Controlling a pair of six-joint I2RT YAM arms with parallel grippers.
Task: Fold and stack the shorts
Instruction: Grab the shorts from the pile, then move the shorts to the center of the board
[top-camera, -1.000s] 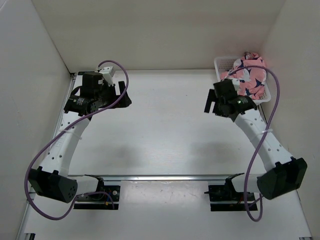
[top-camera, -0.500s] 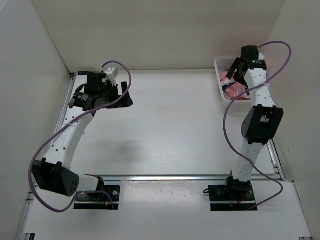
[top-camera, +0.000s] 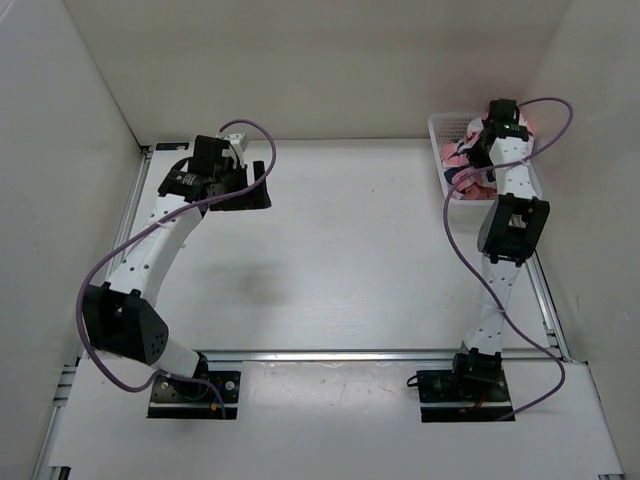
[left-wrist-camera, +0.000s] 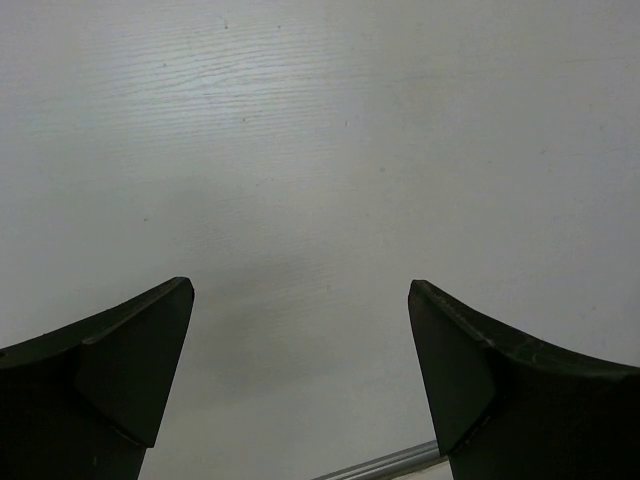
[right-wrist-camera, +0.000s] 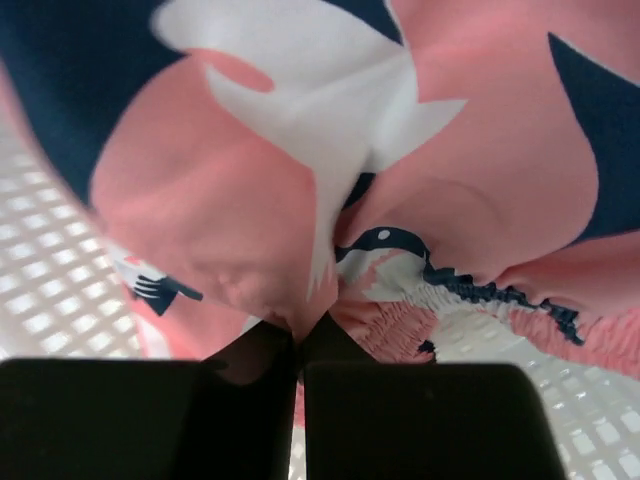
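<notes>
**Left arm.** Stretched forward and inward from its base to the far left of the table (top-camera: 350, 250), elbow low near the base, with a purple cable (top-camera: 110, 270) looping alongside. The left hand (top-camera: 252, 188) (left-wrist-camera: 300, 300) hangs over bare table with its two dark, wedge-shaped fingers spread wide and nothing between them.

**Right arm.** Reaches almost straight forward to the far right corner, its wrist bent down into the basket (top-camera: 445, 120). The right hand (top-camera: 474, 158) (right-wrist-camera: 298, 335) is closed: the black, flat-faced fingers meet with only a thin slit between them, pinching a fold of the shorts (top-camera: 458, 153) (right-wrist-camera: 250, 200) at the tips.

**Shorts.** Soft salmon-pink fabric with large navy and white shapes. They lie crumpled inside the basket, bunched and creased above the fingertips. A gathered, ribbed band edged with a navy zigzag trim shows just right of the grip.

**Basket.** White plastic, rectangular, with a fine square mesh (right-wrist-camera: 40, 300). It sits in the far right corner of the table, against the walls.

**Table.** Matt white with a faint wood grain (left-wrist-camera: 320, 120).
</notes>
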